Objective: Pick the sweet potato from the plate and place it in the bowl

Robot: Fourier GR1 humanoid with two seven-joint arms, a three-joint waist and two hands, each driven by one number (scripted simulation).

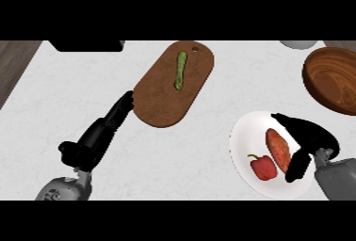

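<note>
An orange sweet potato (278, 148) lies on the white plate (245, 134) at the lower right, beside a red bell pepper (262, 167). My right hand (313, 136) hovers over the plate's right side, fingers curved above and beside the sweet potato, thumb (297, 168) low near its lower end; it does not hold it. The wooden bowl (334, 80) sits at the upper right, cut by the view's edge. My left hand (97, 139) rests open at the left, fingers pointing up towards the cutting board.
A brown wooden cutting board (163, 99) with a green chilli-like vegetable (180, 70) lies at the top centre. A dark object (87, 45) sits at the top left, a grey one (299, 44) at the top right. The counter's wooden edge (14, 61) shows far left.
</note>
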